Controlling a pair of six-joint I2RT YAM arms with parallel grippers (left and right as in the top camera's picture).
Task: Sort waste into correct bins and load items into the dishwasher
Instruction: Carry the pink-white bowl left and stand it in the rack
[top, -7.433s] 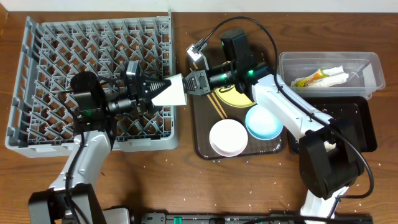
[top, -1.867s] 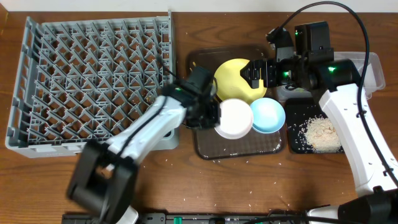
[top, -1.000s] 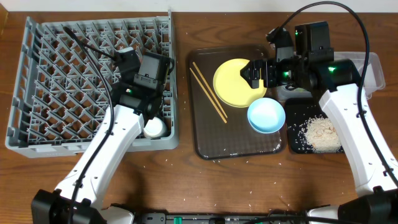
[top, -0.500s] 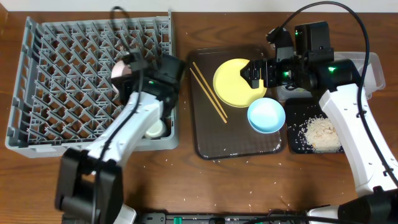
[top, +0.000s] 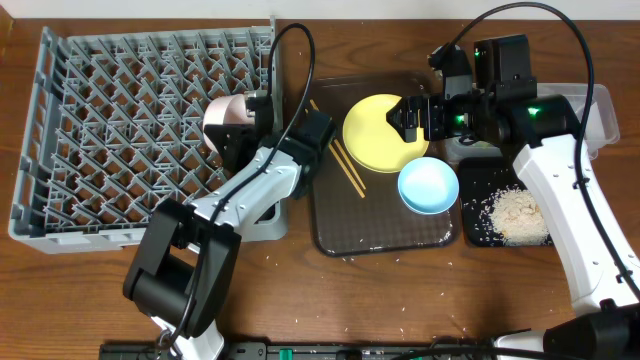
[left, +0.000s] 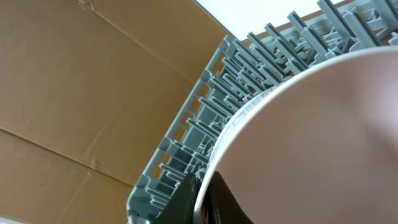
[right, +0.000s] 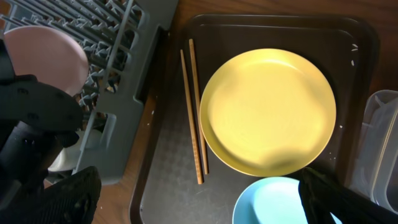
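Left tool (left: 202, 198) clamped on rim of pink bowl (top: 228, 112); bowl tilted on edge over right side of dish rack (top: 100, 100), pegs close behind it. Right tool (top: 408, 118) spread wide, gripping nothing, hovering above yellow plate (top: 378, 132) on brown serving tray (top: 380, 232). Chopsticks (top: 342, 162) lie side by side on tray between both tools, just beside plate. Light blue bowl (top: 428, 186) near right tool. Rice scraps (top: 518, 213) heaped in black tray (top: 478, 230) beyond it, on wooden surface (top: 300, 290).
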